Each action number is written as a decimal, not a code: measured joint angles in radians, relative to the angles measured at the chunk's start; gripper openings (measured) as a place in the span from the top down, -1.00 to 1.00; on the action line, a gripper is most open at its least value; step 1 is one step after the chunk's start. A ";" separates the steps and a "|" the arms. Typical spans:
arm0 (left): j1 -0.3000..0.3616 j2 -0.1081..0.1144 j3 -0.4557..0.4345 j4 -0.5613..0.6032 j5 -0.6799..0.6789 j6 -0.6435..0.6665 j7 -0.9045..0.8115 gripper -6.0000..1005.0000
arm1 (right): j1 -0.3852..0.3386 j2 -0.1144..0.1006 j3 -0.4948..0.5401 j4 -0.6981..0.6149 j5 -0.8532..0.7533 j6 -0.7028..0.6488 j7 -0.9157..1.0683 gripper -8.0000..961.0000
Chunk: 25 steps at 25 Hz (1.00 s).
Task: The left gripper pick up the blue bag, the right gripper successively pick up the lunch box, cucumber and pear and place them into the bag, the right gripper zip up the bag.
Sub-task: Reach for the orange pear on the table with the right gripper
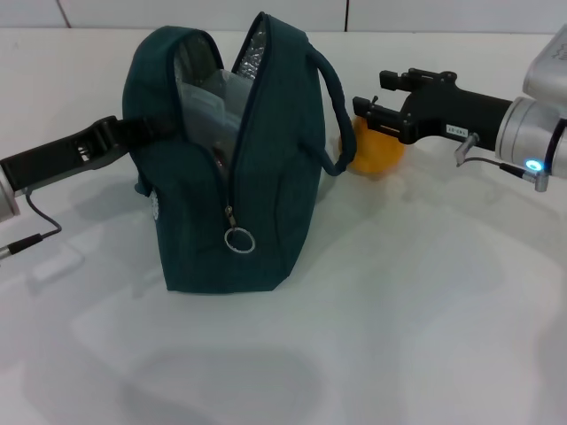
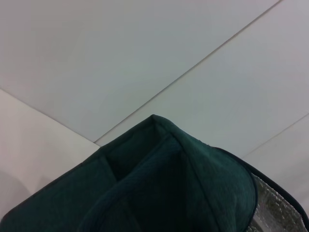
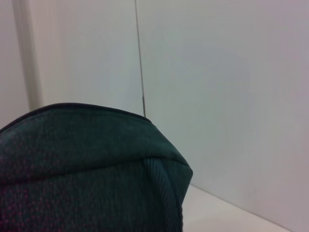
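Here left pincer [image 1: 133, 131] clamps blue bag [image 1: 266, 204] handle – right pincer [image 1: 365, 104] open, level over pear [image 1: 376, 152].

The smooth white table [image 1: 399, 336] carries an upright dark teal fabric bag [image 1: 266, 212] and, just behind it, a yellow-orange rounded fruit [image 1: 379, 152].

1. Desk [image 1: 399, 336]: a plain white surface filling most of the head view, matte, with soft grey shadows across its near part.
2. Back wall [image 1: 204, 13]: white panels rising from the far edge of the desk, divided by thin dark vertical seams.
3. Wall panels [image 2: 96, 58]: the left wrist view shows pale flat panels crossed by thin seams.
4. Wall seam [image 3: 140, 58]: one thin dark line between two white panels.
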 joint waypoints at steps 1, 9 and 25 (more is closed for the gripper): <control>0.000 0.000 0.000 0.000 0.000 0.000 0.000 0.91 | 0.001 0.000 0.000 0.001 0.000 0.001 0.000 -0.26; 0.000 0.000 0.000 0.000 0.000 0.000 0.000 0.91 | 0.016 0.000 -0.021 0.009 0.001 0.009 0.000 -0.20; 0.004 0.000 0.000 0.000 0.000 0.000 0.000 0.91 | 0.021 0.000 -0.051 0.004 0.007 0.027 -0.013 0.70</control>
